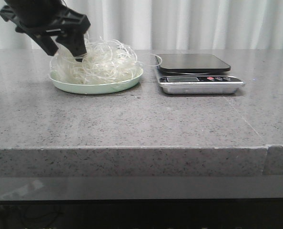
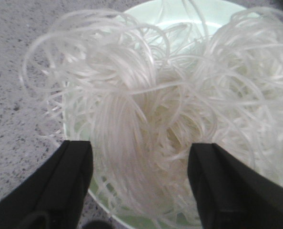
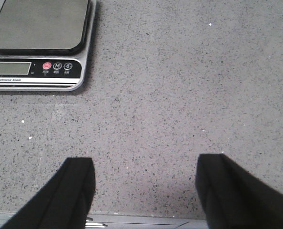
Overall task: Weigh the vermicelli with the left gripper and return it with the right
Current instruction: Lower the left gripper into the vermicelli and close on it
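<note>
The vermicelli is a fluffy white tangle heaped on a pale green plate at the table's left. My left gripper is open, its black fingers pushed down into the left part of the tangle. In the left wrist view the strands fill the gap between the two spread fingers, above the plate. A digital scale with a dark platform stands to the right of the plate, nothing on it. My right gripper is open and empty over bare table, the scale beyond it.
The grey speckled countertop runs to a front edge near me. One thin noodle loop reaches from the plate toward the scale. A white curtain hangs behind the table.
</note>
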Controlling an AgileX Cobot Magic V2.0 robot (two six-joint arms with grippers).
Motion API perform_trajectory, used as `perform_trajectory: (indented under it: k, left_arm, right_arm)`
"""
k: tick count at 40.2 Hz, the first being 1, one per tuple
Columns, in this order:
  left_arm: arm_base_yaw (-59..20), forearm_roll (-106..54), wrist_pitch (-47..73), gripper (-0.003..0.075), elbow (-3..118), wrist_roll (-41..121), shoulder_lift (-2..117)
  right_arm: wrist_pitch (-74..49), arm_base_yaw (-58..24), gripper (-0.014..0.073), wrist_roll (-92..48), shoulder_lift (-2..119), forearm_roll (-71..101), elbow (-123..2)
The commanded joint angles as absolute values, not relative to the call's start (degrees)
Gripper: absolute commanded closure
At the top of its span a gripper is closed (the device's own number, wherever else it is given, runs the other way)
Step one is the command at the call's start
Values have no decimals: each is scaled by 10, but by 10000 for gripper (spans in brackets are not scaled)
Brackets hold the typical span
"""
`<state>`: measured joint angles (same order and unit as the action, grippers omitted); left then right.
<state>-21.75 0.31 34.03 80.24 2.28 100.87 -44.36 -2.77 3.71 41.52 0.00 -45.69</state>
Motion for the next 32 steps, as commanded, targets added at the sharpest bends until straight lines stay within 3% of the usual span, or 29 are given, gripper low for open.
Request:
perform_trajectory:
  k: [1,6,20,32]
  left_arm:
    - [-222,3,304,209,823,21,996]
    - [-222,3,298,237,823,21,1002]
    - [-222,3,299,574,823,21,1004]
    - [-222,3,353,565,863,21,999]
  right_arm:
    - [-410,-23,29,35,419,0,-476]
    - [-410,-23,29,35,419,0,-476]
    - [-410,-23,29,35,419,0,-476]
    - [-410,-23,29,35,419,0,-476]
